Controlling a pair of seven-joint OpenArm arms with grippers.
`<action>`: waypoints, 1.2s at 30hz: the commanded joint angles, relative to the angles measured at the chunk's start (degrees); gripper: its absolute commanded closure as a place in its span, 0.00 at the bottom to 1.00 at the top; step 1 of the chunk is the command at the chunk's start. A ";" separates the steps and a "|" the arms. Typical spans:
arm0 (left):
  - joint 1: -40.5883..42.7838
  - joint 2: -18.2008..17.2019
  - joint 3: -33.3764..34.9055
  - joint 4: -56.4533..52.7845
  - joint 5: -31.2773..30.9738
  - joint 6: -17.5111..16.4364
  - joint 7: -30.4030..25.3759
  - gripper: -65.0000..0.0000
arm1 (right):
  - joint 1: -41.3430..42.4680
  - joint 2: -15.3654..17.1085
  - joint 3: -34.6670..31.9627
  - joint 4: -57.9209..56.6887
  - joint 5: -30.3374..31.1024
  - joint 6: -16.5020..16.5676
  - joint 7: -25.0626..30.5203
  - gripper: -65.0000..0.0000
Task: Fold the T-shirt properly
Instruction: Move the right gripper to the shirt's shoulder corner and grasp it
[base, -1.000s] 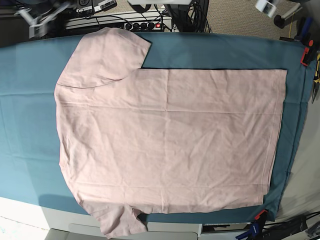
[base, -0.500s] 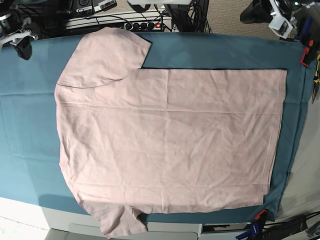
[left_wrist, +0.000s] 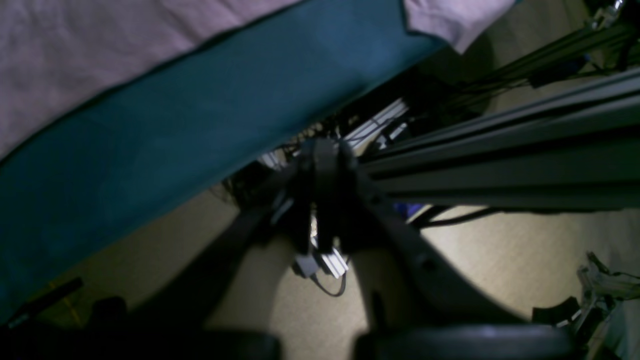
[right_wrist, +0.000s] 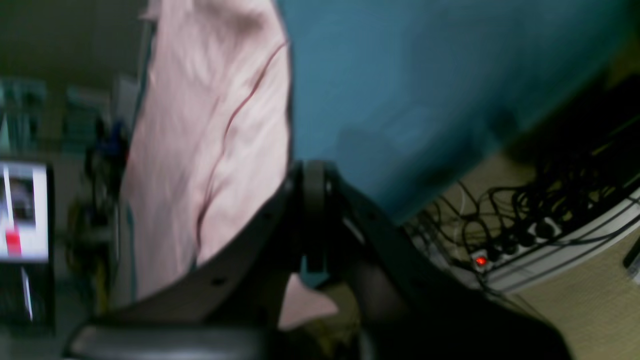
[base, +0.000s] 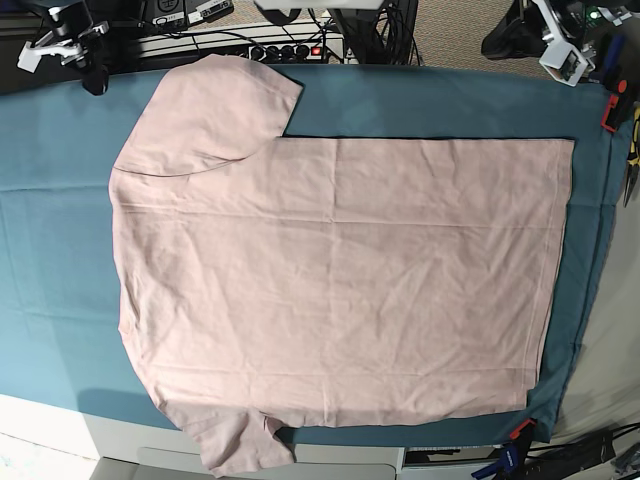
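The pale pink T-shirt (base: 330, 270) lies spread flat on the teal tablecloth (base: 50, 220), with one sleeve (base: 215, 105) at the back left and the other hanging over the front edge. Its plain side faces up and no lettering shows. My right gripper (base: 95, 78) hovers over the table's back left corner, apart from the shirt. In the right wrist view the right gripper (right_wrist: 312, 172) is shut and empty, with the T-shirt (right_wrist: 210, 125) beyond it. My left gripper (base: 512, 35) sits past the back right edge. Seen from its wrist, the left gripper (left_wrist: 324, 150) is shut on nothing, off the tablecloth (left_wrist: 190, 130).
A power strip (base: 290, 50) with a red light and cables lies behind the table. Clamps (base: 610, 108) hold the cloth at the right edge, and another clamp (base: 517, 433) grips the front right corner. Pliers (base: 632, 150) lie at the far right. Metal frame rails (left_wrist: 500, 150) run beside the left gripper.
The right arm has swung from the far left edge in toward the back left corner. The left arm has moved further into view at the top right. The T-shirt has not moved.
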 joint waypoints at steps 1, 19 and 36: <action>0.68 -0.35 -0.07 0.74 -0.28 -0.52 -0.98 1.00 | -0.44 0.85 0.48 2.14 2.03 2.89 0.92 1.00; 0.66 -0.33 1.46 0.74 0.70 -0.55 -1.14 1.00 | 2.40 -3.54 -0.63 12.44 -12.94 -2.38 5.53 0.59; -1.44 -0.42 1.46 0.74 0.72 -0.55 -0.70 1.00 | 2.43 -7.58 -13.40 12.44 -22.43 -8.98 7.13 0.60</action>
